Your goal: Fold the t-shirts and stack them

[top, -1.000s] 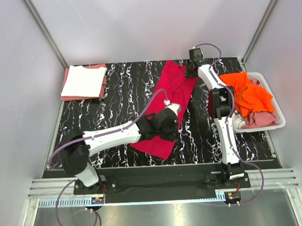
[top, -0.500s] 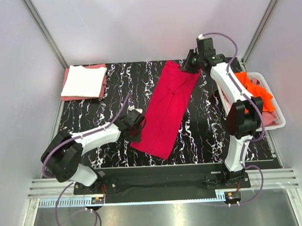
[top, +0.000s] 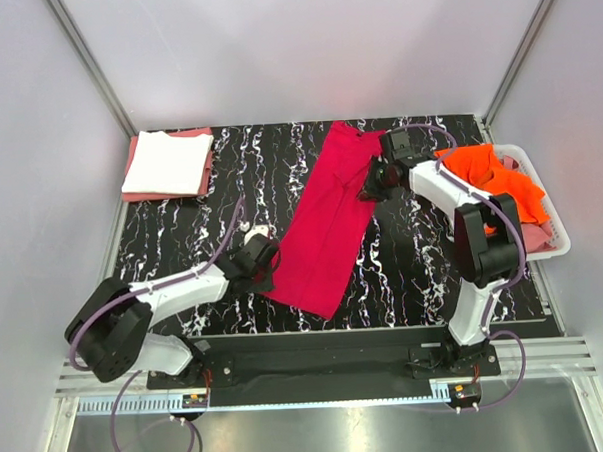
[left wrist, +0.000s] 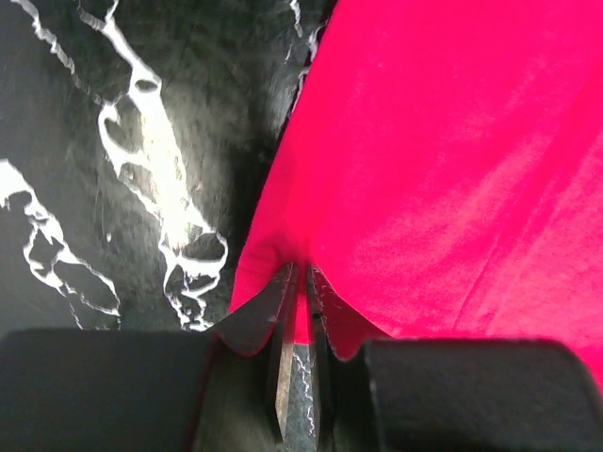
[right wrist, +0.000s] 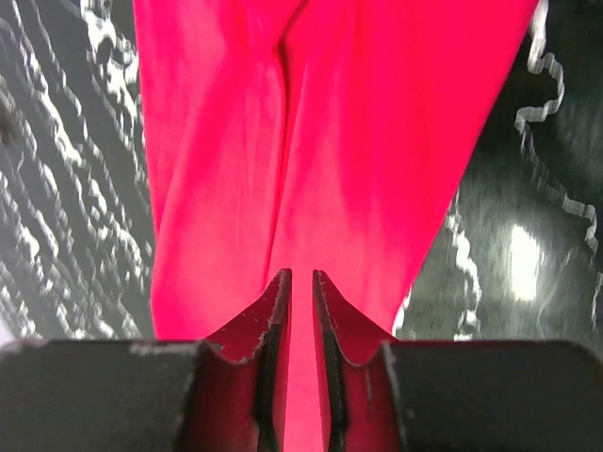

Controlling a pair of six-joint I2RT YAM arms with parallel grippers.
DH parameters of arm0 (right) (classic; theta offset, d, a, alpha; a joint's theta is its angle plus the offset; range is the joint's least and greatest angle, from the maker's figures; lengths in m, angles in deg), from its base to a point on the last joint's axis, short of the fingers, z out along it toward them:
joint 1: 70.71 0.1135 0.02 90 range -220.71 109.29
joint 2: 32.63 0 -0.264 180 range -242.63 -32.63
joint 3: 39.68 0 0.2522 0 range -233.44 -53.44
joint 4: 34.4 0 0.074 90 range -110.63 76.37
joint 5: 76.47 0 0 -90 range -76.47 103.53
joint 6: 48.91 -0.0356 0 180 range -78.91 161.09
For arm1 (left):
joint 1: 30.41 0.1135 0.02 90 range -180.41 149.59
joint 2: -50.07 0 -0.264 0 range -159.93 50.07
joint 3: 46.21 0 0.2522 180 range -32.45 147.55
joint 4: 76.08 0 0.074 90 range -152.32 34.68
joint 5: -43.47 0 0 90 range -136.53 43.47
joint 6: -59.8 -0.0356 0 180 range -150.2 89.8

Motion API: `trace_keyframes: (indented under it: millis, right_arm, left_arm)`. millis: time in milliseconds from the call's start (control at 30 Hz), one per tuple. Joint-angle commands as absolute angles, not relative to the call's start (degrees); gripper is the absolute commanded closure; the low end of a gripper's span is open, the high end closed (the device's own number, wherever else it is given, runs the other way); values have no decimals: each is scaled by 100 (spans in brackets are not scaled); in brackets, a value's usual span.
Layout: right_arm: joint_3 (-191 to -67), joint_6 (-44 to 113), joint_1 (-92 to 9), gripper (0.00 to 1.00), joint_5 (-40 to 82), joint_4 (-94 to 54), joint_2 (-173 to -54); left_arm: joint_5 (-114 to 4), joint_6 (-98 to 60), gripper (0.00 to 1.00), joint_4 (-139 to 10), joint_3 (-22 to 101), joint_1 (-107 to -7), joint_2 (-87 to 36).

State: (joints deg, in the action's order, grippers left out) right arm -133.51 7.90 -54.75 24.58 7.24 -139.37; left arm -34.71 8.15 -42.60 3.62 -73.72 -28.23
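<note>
Crimson t-shirt lies stretched out in the middle of the table, and I see my left gripper pinching its near left edge and my right gripper hovering over it, empty.

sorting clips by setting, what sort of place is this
Probably a robotics lab test cell, not a home: plain white walls box in a black marbled table, a left arm and right arm are bolted at its near edge, and a red t-shirt lies spread between them.
</note>
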Motion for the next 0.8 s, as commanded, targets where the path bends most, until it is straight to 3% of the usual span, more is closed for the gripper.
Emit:
trace_keyframes:
  millis: [0, 133, 400, 767]
  right_arm:
    - [-13675, 988, -5498, 78, 2013, 257, -14257]
    - [-14185, 1120, -5603, 79, 1433, 213, -14925]
    - [-15529, 1182, -5964, 81, 1458, 292, -16093]
    - [-17340, 1410, -6175, 83, 1573, 977, -17465]
  left_arm:
    - [-3615, 1181, 85, -3912, -195, -7558, -2334]
    - [-3703, 1725, 84, -3999, -476, -8041, -1814]
    - [-3564, 2157, 83, -3772, -266, -8657, -1989]
    - [-3036, 1824, 78, -2928, 841, -8833, -1515]
